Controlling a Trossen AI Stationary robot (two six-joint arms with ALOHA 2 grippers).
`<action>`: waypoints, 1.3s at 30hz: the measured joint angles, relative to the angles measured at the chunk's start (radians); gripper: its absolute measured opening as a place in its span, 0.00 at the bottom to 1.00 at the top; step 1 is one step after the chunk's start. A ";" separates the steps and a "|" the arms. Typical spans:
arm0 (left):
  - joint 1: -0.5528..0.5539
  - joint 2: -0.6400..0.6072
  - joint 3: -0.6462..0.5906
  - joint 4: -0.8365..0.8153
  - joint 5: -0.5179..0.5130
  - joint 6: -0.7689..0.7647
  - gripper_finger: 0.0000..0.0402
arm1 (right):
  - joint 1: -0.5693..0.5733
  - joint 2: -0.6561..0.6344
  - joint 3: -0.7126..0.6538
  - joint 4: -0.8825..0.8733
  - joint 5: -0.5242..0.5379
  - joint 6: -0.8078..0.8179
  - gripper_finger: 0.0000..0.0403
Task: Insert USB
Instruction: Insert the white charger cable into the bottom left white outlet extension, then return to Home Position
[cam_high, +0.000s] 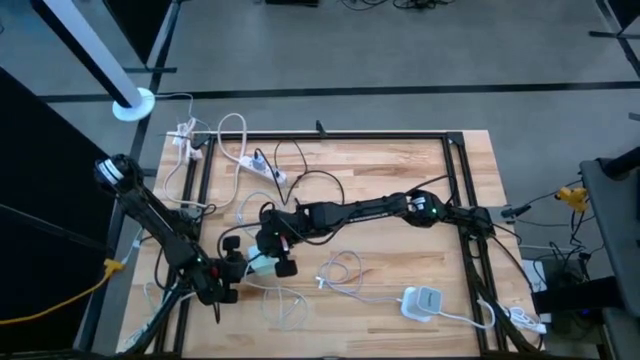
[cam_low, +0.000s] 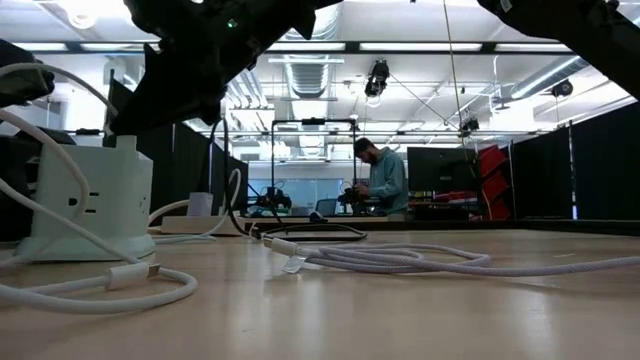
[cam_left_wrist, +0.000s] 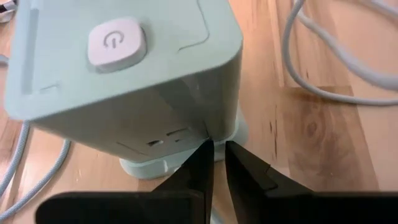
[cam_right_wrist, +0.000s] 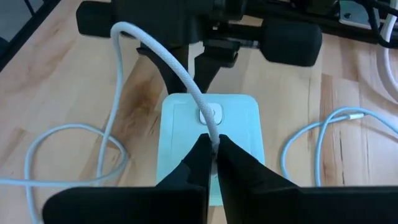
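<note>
A pale green power cube (cam_high: 260, 263) stands on the wooden table, with a power button (cam_left_wrist: 116, 40) on top and USB ports (cam_left_wrist: 166, 138) in one side wall. My left gripper (cam_left_wrist: 216, 149), shut, sits at the cube's lower corner beside those ports. My right gripper (cam_right_wrist: 214, 146) hovers over the cube's top (cam_right_wrist: 239, 124), shut on a white braided USB cable (cam_right_wrist: 155, 53). The cable's plug is hidden between the fingers. In the low view the cube (cam_low: 85, 200) stands at the left under the dark arms. My left gripper comes slanting down at the cube's side wall, with its shut fingertips (cam_left_wrist: 205, 152) at the vertical corner (cam_left_wrist: 208, 127) just above the base. I cannot tell whether they touch it. My right gripper pinches the USB cable near its end (cam_right_wrist: 213, 134) between both fingertips, from above and pointing down at the cube's top. The cable rises from the fingers, passes over the power button and arcs away slack toward the table.
Loose white cables lie around the cube (cam_high: 345, 275) and across the low view (cam_low: 400, 258). A white charger (cam_high: 423, 302) sits toward the near right, a power strip (cam_high: 265, 165) farther back. A black frame (cam_high: 455, 200) borders the table. A person (cam_low: 385, 180) stands in the room behind.
</note>
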 joint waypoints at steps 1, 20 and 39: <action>0.000 -0.005 0.000 0.001 -0.001 -0.003 0.07 | 0.001 -0.001 0.000 -0.008 0.000 0.000 0.01; -0.009 -0.301 0.044 -0.326 0.050 -0.058 0.07 | 0.015 -0.074 -0.014 -0.183 -0.038 -0.062 0.27; -0.018 -1.090 0.029 -0.156 -0.387 0.611 0.06 | -0.131 -0.447 -0.328 -0.282 -0.022 -0.110 0.36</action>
